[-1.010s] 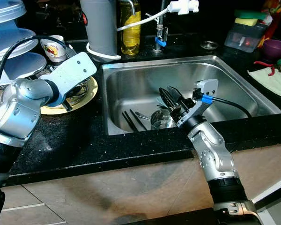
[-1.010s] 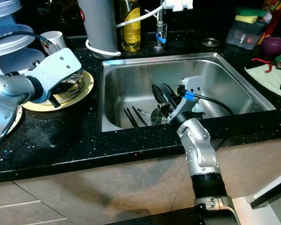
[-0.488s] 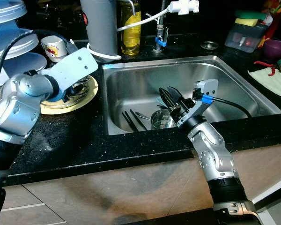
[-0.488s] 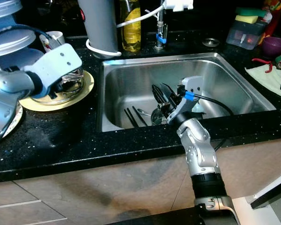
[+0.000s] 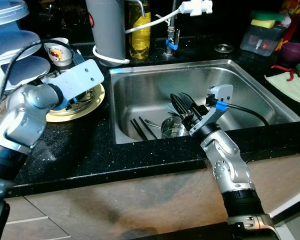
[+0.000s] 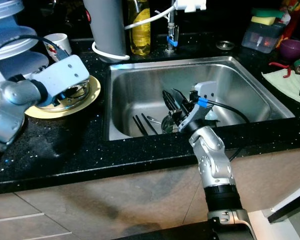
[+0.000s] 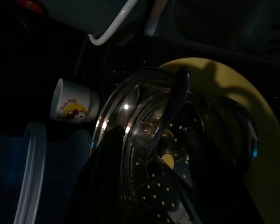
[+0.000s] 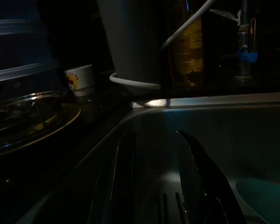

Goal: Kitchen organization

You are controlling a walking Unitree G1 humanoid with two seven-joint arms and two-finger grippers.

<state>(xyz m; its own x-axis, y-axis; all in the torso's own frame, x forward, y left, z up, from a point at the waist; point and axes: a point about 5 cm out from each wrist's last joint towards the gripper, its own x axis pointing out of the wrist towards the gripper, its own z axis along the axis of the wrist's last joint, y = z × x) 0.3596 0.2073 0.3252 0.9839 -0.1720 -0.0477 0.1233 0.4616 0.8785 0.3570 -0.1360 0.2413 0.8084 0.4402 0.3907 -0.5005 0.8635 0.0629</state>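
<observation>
1. Your left gripper (image 7: 149, 186) has shifted slightly over the steel strainer (image 7: 177, 154) on the yellow plate (image 5: 97, 97), fingers spread, gripping nothing; pickup looks imminent.
2. Your right gripper (image 5: 182, 107) stays parted, empty, above the sink's steel cup (image 5: 172, 127).

Two silver, jointed arms were seen, each ending in a black cuff near the body. A pale plate with small screws capped the left wrist (image 5: 79, 79). A black cable with a blue clip ran from the right wrist (image 5: 217, 102). Long black fingers (image 5: 179, 104), seemingly glossy, were noted.
</observation>
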